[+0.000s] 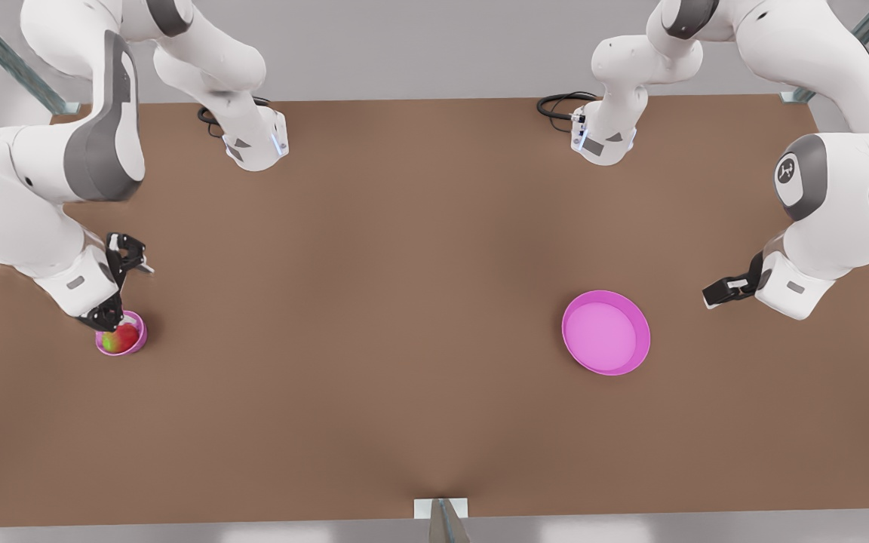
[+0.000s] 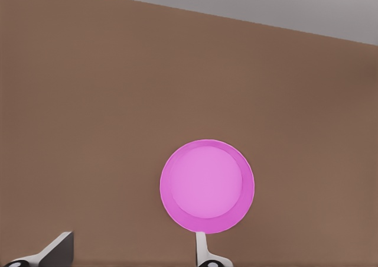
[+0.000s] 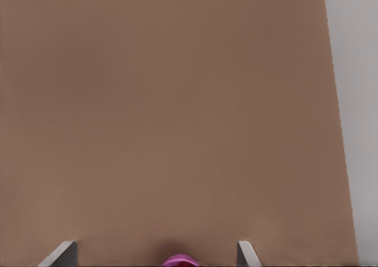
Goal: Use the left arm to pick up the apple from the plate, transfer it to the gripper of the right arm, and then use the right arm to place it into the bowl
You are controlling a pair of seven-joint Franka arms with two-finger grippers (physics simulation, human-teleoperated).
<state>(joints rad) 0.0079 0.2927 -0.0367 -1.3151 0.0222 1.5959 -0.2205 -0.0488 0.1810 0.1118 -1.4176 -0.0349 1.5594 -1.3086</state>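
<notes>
The small red apple with a yellow-green patch (image 1: 121, 338) lies inside the small, deep magenta-pink bowl (image 1: 138, 336), at about 8 o'clock on the brown tabletop (image 1: 404, 302). The right gripper (image 1: 108, 315) hangs touching or just over the bowl's rim at its 10 o'clock, with its fingers spread and gripping nothing. The likely trouble is there: a finger leaving sideways could catch the rim and tip or drag so light a bowl, so straight up looks the safer way out. The table's edge lies near at 9 o'clock; towards 3 o'clock the board is bare. Well apart, at about 4 o'clock, the wide, shallow magenta-pink plate (image 1: 606, 333) sits empty, and the left gripper (image 1: 717, 290) waits at its 2 o'clock, fingers parted and empty, with bare board beyond.
</notes>
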